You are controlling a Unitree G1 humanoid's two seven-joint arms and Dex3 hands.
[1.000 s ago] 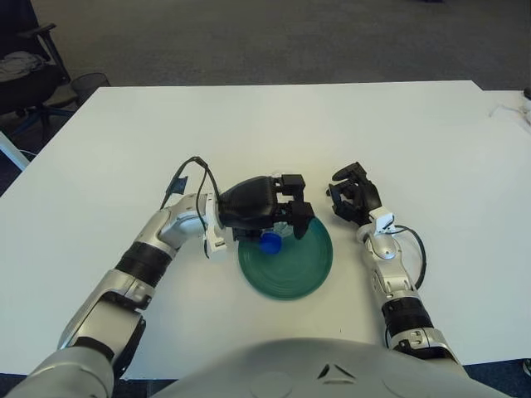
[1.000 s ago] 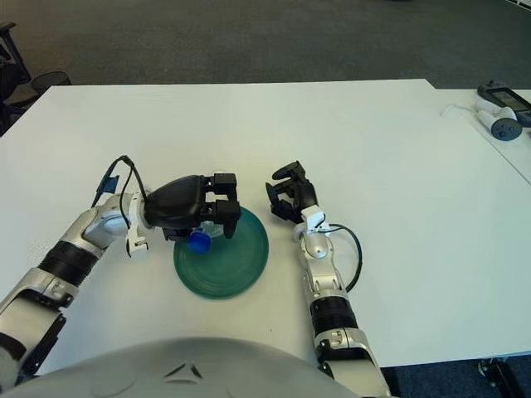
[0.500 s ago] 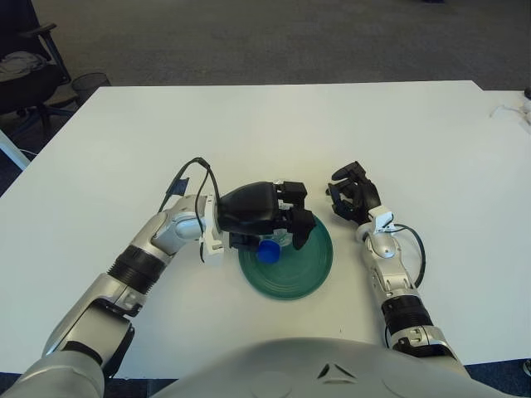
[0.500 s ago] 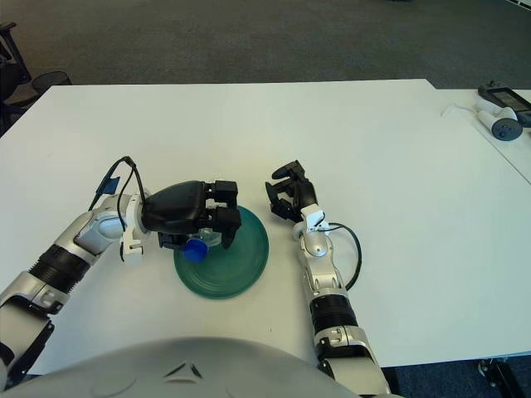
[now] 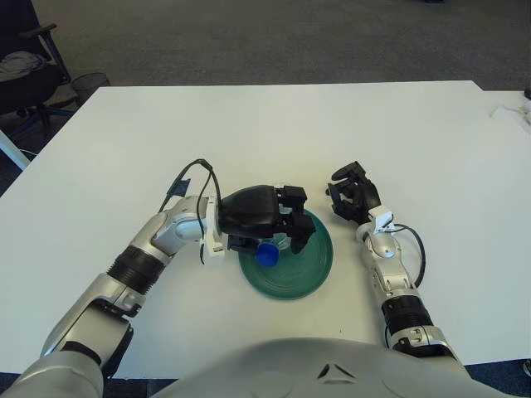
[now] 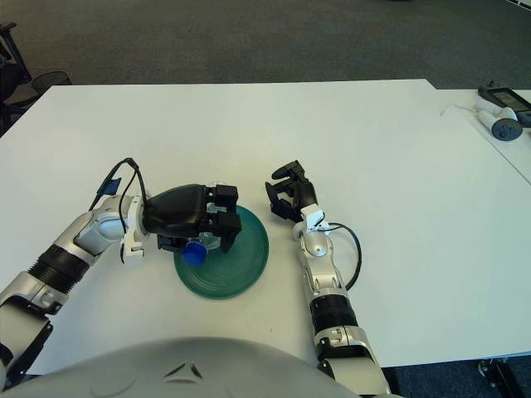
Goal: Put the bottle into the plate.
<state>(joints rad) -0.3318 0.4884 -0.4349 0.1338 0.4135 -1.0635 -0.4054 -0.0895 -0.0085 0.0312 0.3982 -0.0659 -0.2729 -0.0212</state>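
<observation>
A dark green plate (image 5: 303, 267) lies on the white table in front of me. My left hand (image 5: 264, 217) is over the plate's left part, its black fingers curled around a clear bottle with a blue cap (image 5: 266, 255). The bottle lies nearly on its side, cap pointing toward me, and most of its body is hidden under the hand. I cannot tell whether it touches the plate. My right hand (image 5: 353, 199) shows just right of the plate, fingers loosely curled and holding nothing.
The white table (image 5: 274, 133) stretches far ahead and to both sides. A black cable (image 5: 189, 171) loops off my left wrist. White devices (image 6: 501, 124) lie at the far right edge. A chair (image 5: 25, 70) stands beyond the table's left corner.
My left hand has lowered slightly with the bottle over the plate's left part, and the blue cap has shifted a little left and toward me. The right hand has not moved.
</observation>
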